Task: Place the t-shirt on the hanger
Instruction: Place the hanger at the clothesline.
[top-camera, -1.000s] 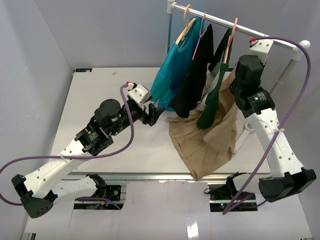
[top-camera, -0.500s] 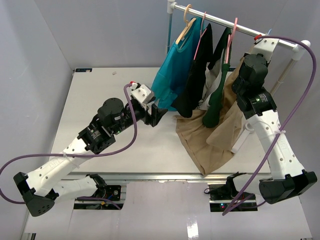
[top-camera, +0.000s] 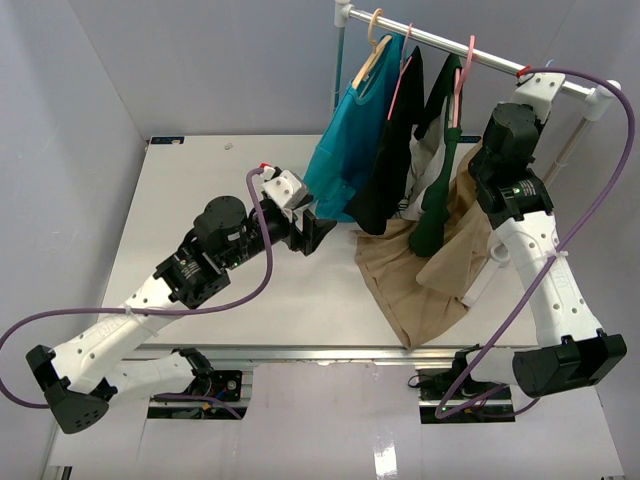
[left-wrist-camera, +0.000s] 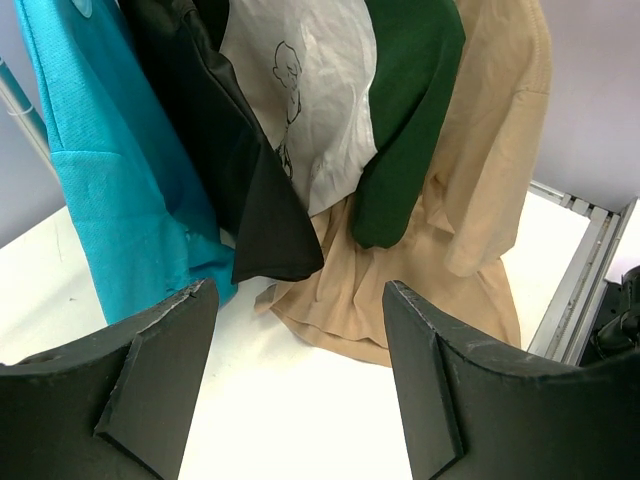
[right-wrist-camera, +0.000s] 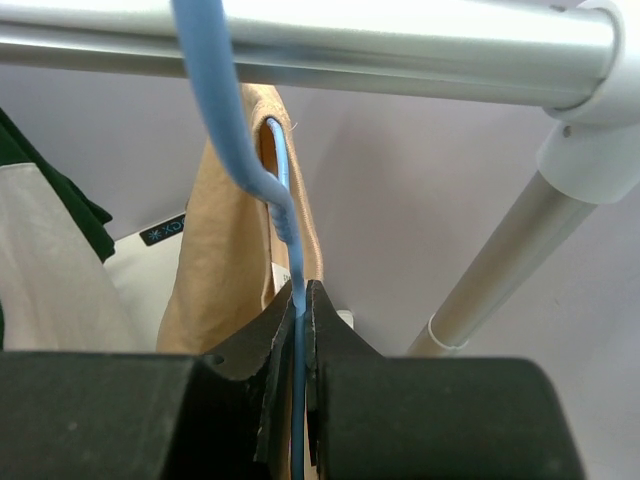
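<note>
The tan t-shirt (top-camera: 420, 285) hangs from the light-blue hanger (right-wrist-camera: 236, 150), its hem resting on the table; it also shows in the left wrist view (left-wrist-camera: 480, 200) and the right wrist view (right-wrist-camera: 215, 265). The hanger's hook passes over the metal rail (right-wrist-camera: 400, 45). My right gripper (right-wrist-camera: 298, 300) is shut on the hanger's stem just below the rail; in the top view it is up by the rail's right end (top-camera: 512, 100). My left gripper (left-wrist-camera: 300, 380) is open and empty, high over the table, left of the shirt's hem (top-camera: 318, 232).
On the rail (top-camera: 440, 48) hang a teal shirt (top-camera: 345, 150), a black garment (top-camera: 390, 150), a white printed one (left-wrist-camera: 310, 90) and a dark green shirt (top-camera: 435, 205), on a wooden hanger (top-camera: 372, 45) and pink hangers (top-camera: 462, 65). The rail's slanted leg (right-wrist-camera: 490, 270) stands right.
My right gripper has moved slightly right with the hanger, drawing the tan shirt's hem right. My left gripper has shifted slightly right.
</note>
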